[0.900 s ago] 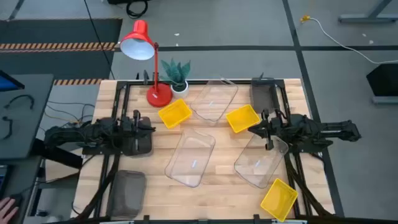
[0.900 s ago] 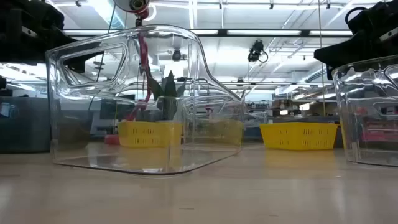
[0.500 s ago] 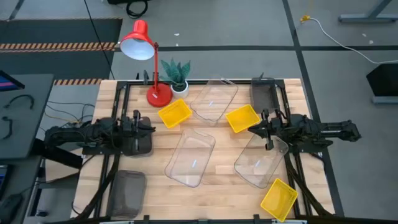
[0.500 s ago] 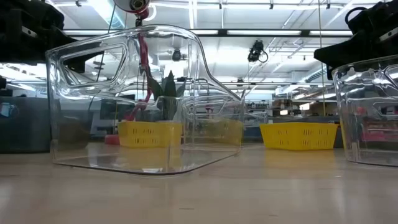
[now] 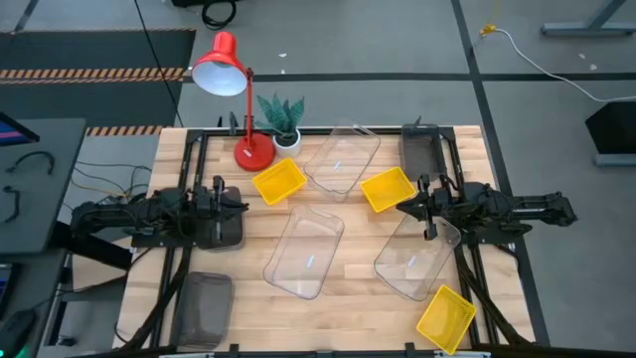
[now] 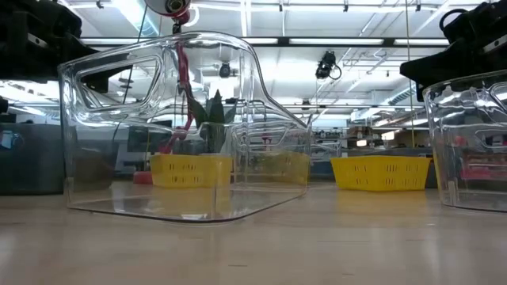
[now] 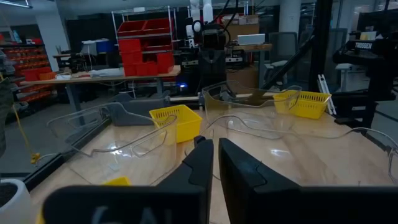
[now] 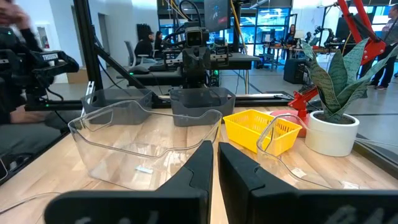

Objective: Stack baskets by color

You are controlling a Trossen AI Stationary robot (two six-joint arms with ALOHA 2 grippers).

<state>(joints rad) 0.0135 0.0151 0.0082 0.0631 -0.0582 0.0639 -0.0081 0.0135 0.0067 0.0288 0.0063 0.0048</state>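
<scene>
Several baskets lie scattered on the wooden table [image 5: 248, 283]. Yellow ones sit at back centre [image 5: 279, 182], right of centre [image 5: 388, 189] and the front right corner [image 5: 445, 318]. Clear ones lie at the back [image 5: 341, 159], in the middle [image 5: 305, 254] and on the right [image 5: 417, 257]. Dark grey ones rest at back right [image 5: 425, 149], front left [image 5: 204, 306] and under the left arm [image 5: 221, 231]. My left gripper [image 5: 241, 205] hovers at mid left, shut and empty [image 7: 215, 147]. My right gripper [image 5: 402, 206] hovers beside the right yellow basket, shut and empty [image 8: 215, 149].
A red desk lamp [image 5: 234, 89] and a small potted plant [image 5: 283, 119] stand at the back left edge. In the low view the middle clear basket [image 6: 158, 127] looms close, with yellow baskets [image 6: 380, 172] behind it. Black frame rails run along both table sides.
</scene>
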